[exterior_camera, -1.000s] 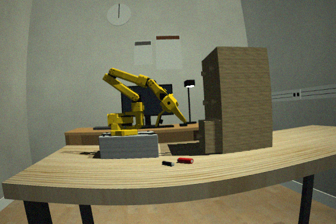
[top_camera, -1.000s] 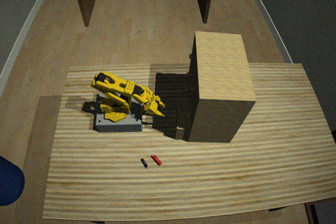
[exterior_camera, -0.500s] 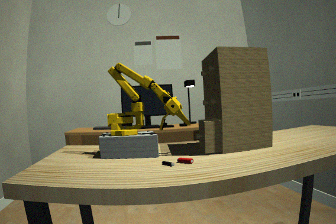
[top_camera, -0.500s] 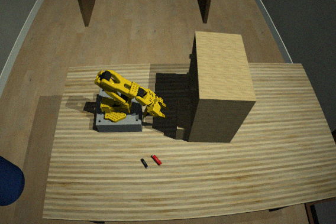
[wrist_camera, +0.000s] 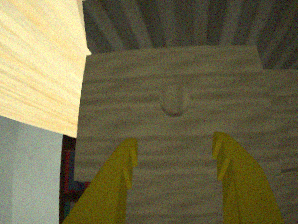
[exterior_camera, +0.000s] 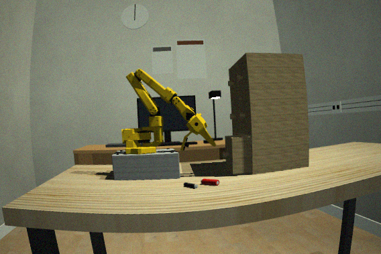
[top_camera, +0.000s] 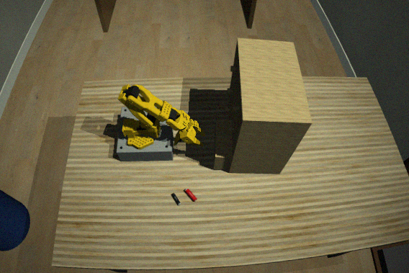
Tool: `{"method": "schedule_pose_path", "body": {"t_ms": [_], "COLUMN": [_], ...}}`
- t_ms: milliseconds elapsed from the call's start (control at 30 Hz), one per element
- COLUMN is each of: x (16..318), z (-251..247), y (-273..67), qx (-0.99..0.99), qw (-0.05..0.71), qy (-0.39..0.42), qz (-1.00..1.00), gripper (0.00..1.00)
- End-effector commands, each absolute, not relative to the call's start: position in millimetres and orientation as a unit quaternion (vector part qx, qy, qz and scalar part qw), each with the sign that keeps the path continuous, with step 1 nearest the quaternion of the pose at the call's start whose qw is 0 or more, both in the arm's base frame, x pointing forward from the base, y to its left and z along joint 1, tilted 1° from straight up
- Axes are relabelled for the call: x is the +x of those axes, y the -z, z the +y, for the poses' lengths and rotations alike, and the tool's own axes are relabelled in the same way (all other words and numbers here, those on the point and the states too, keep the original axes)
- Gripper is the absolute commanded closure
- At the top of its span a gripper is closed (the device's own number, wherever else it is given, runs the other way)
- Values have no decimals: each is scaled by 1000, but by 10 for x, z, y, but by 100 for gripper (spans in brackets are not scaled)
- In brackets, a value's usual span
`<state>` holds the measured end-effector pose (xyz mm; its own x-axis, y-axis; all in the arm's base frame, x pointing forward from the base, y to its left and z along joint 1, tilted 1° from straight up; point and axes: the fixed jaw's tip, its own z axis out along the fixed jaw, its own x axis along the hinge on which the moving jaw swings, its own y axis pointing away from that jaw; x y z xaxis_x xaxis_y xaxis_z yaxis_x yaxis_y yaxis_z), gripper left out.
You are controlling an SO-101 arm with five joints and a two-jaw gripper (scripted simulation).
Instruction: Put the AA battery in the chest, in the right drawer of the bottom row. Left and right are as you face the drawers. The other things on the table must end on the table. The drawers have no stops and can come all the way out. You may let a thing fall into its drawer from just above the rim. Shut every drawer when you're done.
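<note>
beside a red cylinder (top_camera: 190, 195) (exterior_camera: 210, 182), a black cylindrical battery (top_camera: 176, 199) (exterior_camera: 190, 185) is angled far-left to near-right; a wooden drawer (top_camera: 219, 163) (exterior_camera: 237, 154) (wrist_camera: 125, 110) is left jutting out; the yellow hand (top_camera: 202, 138) (exterior_camera: 198, 147) (wrist_camera: 175, 139) is parted slightly, nothing held.
</note>
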<state>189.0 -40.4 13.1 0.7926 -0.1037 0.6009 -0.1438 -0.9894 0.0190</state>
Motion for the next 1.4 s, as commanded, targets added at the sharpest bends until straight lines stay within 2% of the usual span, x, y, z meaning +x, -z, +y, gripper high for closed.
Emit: {"method": "schedule_pose_path", "body": {"t_ms": [0,1367], "x": [1931,1971], "z": [-386,-369], "y": [-142,-161], "qx": [945,945], "qw": [30,28], "qy": [-320,-321], "qz": [-59,-54], "gripper": [79,79]}}
